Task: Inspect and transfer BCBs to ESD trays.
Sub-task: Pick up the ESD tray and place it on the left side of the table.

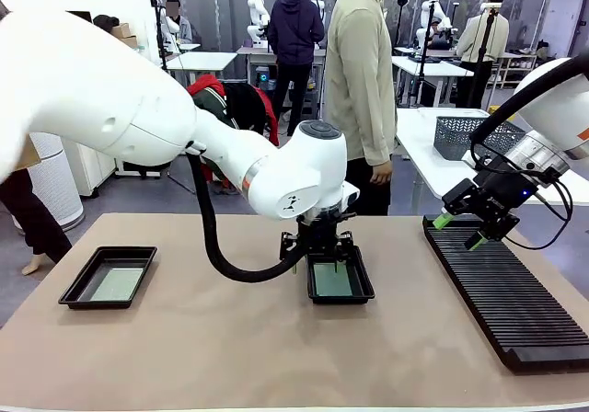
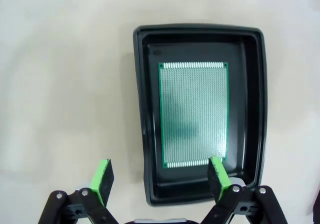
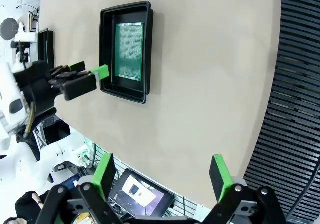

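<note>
Two ESD trays lie on the brown table. The middle tray (image 1: 341, 300) holds a green BCB (image 1: 333, 281), and the left tray (image 1: 70, 292) holds a pale one (image 1: 115, 283). My left gripper (image 1: 329, 246) hangs open just above the middle tray's far end, empty. From its wrist I look straight down at that tray (image 2: 142, 109) and the board (image 2: 193, 114) flat on its floor, with the open gripper (image 2: 161, 178) over the tray's near rim. My right gripper (image 1: 460, 230) is open and empty above the far end of the rack.
A long black slotted rack (image 1: 511, 292) runs along the table's right side. Behind it, a grey mesh basket (image 1: 465, 136) sits on another table. A person (image 1: 361, 81) stands at the far edge. The right wrist view shows the middle tray (image 3: 106, 49) and the left gripper (image 3: 90, 69).
</note>
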Robot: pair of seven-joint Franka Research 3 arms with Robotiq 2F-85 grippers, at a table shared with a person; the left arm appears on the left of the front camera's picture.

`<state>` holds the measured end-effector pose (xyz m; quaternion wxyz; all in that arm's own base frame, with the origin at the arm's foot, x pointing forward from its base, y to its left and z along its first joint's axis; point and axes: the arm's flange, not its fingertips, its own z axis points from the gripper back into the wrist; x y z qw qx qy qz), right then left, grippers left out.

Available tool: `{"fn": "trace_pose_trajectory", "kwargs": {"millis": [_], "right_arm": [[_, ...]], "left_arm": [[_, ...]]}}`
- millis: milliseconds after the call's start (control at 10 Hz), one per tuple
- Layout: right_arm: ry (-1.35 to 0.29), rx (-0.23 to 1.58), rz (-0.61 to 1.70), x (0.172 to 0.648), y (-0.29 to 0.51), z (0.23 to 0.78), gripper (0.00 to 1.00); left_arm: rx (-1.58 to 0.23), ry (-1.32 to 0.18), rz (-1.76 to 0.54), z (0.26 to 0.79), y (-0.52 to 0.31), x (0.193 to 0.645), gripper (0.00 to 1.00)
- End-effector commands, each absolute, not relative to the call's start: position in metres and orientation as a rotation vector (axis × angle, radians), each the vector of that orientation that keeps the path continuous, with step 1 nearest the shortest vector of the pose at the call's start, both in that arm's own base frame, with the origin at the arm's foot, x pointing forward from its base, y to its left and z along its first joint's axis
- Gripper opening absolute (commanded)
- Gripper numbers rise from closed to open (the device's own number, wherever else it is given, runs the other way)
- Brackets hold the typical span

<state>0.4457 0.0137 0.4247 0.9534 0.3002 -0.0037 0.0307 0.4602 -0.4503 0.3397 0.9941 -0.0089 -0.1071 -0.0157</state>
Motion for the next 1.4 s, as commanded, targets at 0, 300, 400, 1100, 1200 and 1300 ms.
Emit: {"fn": "trace_pose_trajectory", "kwargs": {"millis": [0,300,400,1100,1200,1300], "right_arm": [[-0.012,0.608,0.042,0.446,0.015,0.424,1.00],[-0.012,0.608,0.042,0.446,0.015,0.424,1.00],[-0.012,0.608,0.042,0.446,0.015,0.424,1.00],[-0.012,0.608,0.042,0.446,0.015,0.424,1.00],[-0.012,0.608,0.042,0.446,0.015,0.424,1.00],[-0.012,0.608,0.042,0.446,0.015,0.424,1.00]], "left_arm": [[0.016,-0.217,0.005,0.332,-0.457,0.473,1.00],[-0.009,-0.184,0.006,0.325,-0.447,0.490,1.00],[-0.013,-0.180,0.007,0.324,-0.446,0.492,1.00],[0.005,-0.156,0.009,0.310,-0.441,0.505,0.94],[0.006,-0.156,0.009,0.310,-0.441,0.505,0.90],[0.008,-0.157,0.009,0.311,-0.440,0.505,0.91]]}}
